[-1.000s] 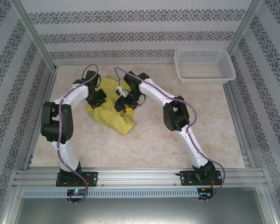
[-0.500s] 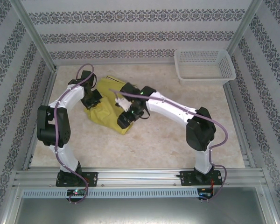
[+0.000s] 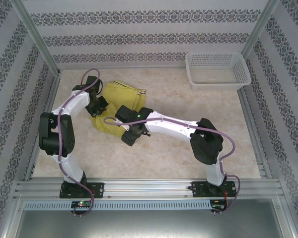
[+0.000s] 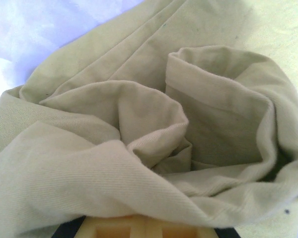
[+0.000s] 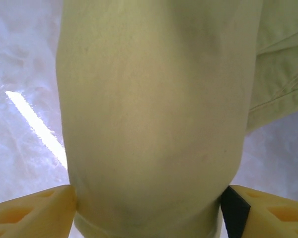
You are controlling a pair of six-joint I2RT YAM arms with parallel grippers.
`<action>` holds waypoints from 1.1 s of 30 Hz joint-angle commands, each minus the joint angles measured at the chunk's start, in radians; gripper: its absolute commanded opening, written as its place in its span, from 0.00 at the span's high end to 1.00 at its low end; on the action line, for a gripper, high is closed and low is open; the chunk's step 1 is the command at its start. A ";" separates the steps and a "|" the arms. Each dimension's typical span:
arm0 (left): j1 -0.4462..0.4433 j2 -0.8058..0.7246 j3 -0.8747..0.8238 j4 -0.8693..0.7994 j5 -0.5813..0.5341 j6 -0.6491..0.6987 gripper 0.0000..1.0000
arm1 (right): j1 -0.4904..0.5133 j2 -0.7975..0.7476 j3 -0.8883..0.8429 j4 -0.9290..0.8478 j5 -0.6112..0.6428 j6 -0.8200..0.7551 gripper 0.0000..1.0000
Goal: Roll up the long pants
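The long pants [image 3: 120, 96], out on the left part of the table [image 3: 164, 158], lying between the left gripper [image 3: 97, 105] and the right gripper [image 3: 130, 135]. No more stretched than a second ago: far edge about where it was, near tip no closer to the robot. Lumpy and bunched by the left gripper, all soft heaped folds up close. Those jaws are shut, buried under cloth. At the near tip, the right gripper, jaws wide around a fat fold of leg pressed against both yellow fingers [image 5: 32, 208]. Swung toward the robot to get there. Looks like pulling the cloth straight first; no tidy roll yet, so most of the job left to do. Off at the far right corner, the white basket [image 3: 217, 69], well apart
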 commanded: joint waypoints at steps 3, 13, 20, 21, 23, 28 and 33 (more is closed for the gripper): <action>0.013 -0.035 -0.017 -0.069 -0.028 0.015 1.00 | -0.002 0.076 0.022 0.041 0.088 -0.092 0.47; 0.027 -0.097 -0.048 -0.095 -0.055 0.029 1.00 | -0.105 0.010 0.080 0.022 -0.050 -0.094 1.00; 0.030 -0.114 -0.085 -0.099 -0.061 0.025 1.00 | -0.203 0.047 0.237 -0.099 -0.241 -0.080 1.00; 0.029 -0.116 -0.093 -0.097 -0.061 0.022 1.00 | -0.217 0.067 0.271 -0.122 -0.261 -0.077 1.00; 0.030 -0.121 -0.108 -0.088 -0.057 0.016 1.00 | -0.245 0.112 0.330 -0.161 -0.302 -0.079 1.00; 0.031 -0.124 -0.130 -0.079 -0.052 0.011 1.00 | -0.306 0.218 0.405 -0.184 -0.388 -0.067 1.00; 0.034 -0.121 -0.129 -0.084 -0.060 0.020 1.00 | -0.354 0.308 0.457 -0.227 -0.409 -0.089 0.97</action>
